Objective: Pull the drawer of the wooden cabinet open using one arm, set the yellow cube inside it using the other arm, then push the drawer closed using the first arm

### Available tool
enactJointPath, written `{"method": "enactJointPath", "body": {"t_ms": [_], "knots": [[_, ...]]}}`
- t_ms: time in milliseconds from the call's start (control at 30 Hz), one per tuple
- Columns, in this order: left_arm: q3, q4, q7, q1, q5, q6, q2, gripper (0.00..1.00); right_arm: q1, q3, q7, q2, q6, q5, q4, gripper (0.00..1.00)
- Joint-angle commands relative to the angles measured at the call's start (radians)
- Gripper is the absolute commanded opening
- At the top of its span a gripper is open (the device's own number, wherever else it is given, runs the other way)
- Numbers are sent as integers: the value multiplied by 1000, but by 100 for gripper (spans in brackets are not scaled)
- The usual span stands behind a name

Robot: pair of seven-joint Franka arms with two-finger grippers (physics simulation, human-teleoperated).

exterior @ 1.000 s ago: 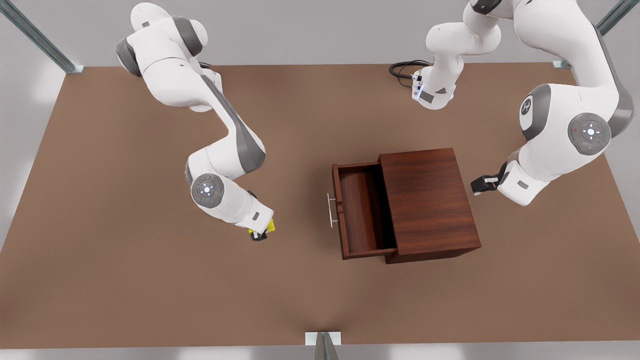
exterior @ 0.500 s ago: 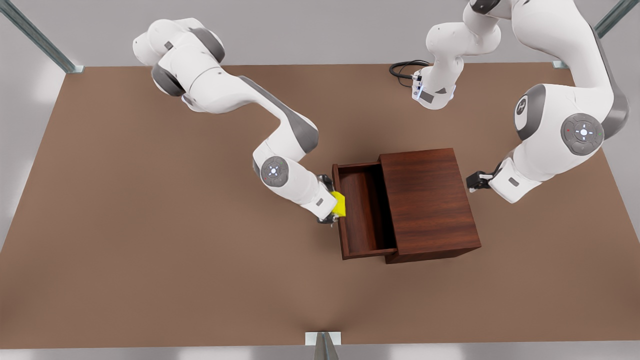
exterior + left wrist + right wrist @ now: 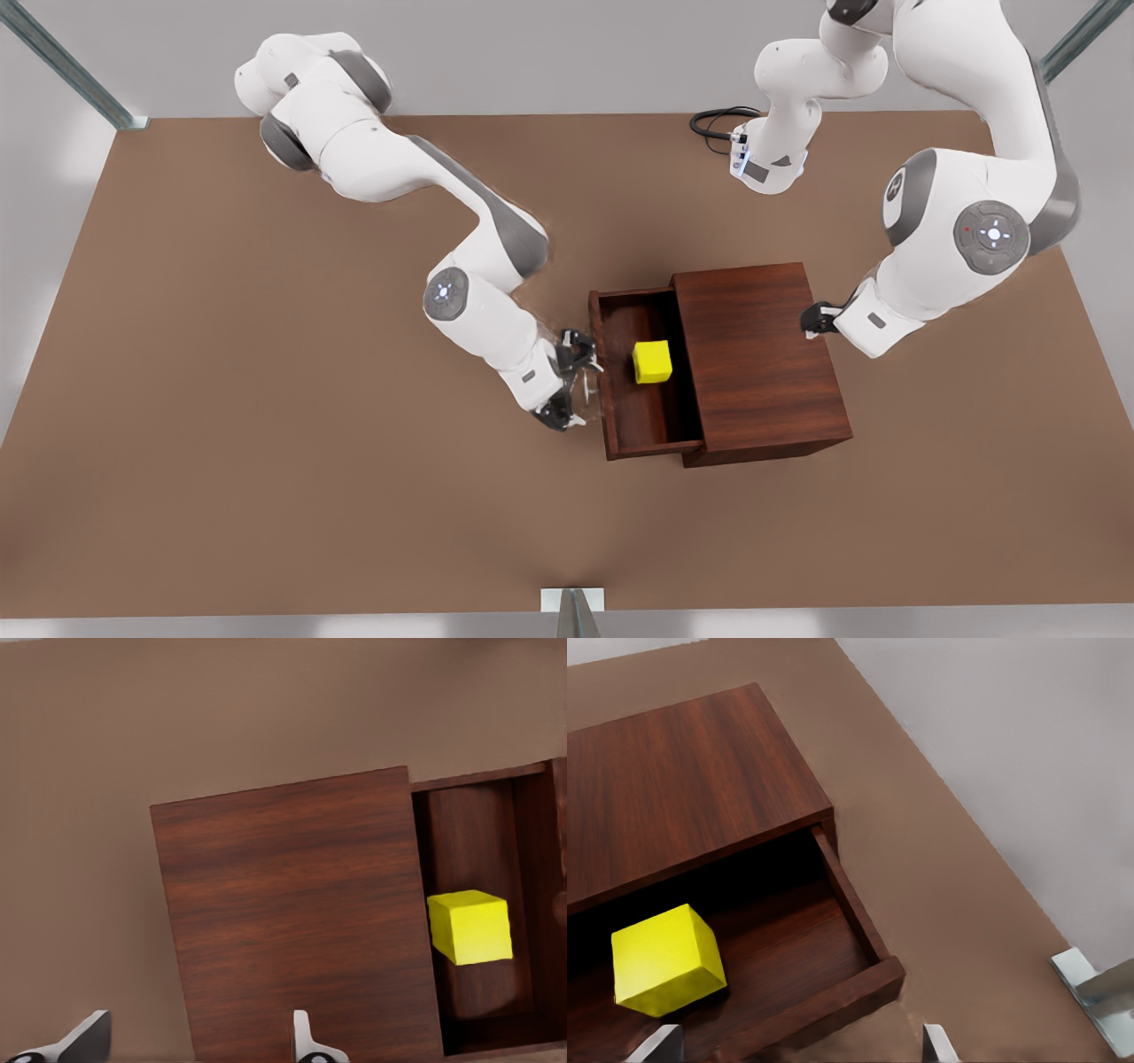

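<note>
The brown table [image 3: 221,399] carries the wooden cabinet [image 3: 762,354] right of centre in the front view, its drawer [image 3: 629,416] pulled out toward that view's left with the yellow cube [image 3: 652,361] resting free on its floor. The right gripper [image 3: 571,381], fingers spread and empty, hovers at the drawer's front panel, just left of the cube in that frame. The left gripper [image 3: 811,319], fingers also spread, waits at the cabinet's opposite edge, well apart from the cube.

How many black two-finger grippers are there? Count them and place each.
2. The right gripper, open, is at the front of the dark reddish-brown wooden drawer; the left gripper, open, is at the back edge of the wooden cabinet.
</note>
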Motion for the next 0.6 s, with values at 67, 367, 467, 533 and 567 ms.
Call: {"method": "enactJointPath", "body": {"t_ms": [67, 367, 467, 533, 567], "knots": [[-1, 104, -1087, -167, -53, 89, 94, 85, -326, -60, 177, -113, -573, -30, -5, 100], [2, 224, -2088, -508, -30, 264, 264, 0, -418, -297, 662, -640, -285, -93, -958, 100], [3, 283, -2339, -704, 155, 319, 378, 0, -472, -295, 653, -628, -307, -97, -933, 100], [8, 296, -2383, -721, 165, 422, 421, 0, -464, -292, 654, -587, -305, -105, -887, 100], [9, 294, -2406, -724, 169, 476, 448, 0, -466, -292, 659, -551, -305, -106, -857, 100]]}}
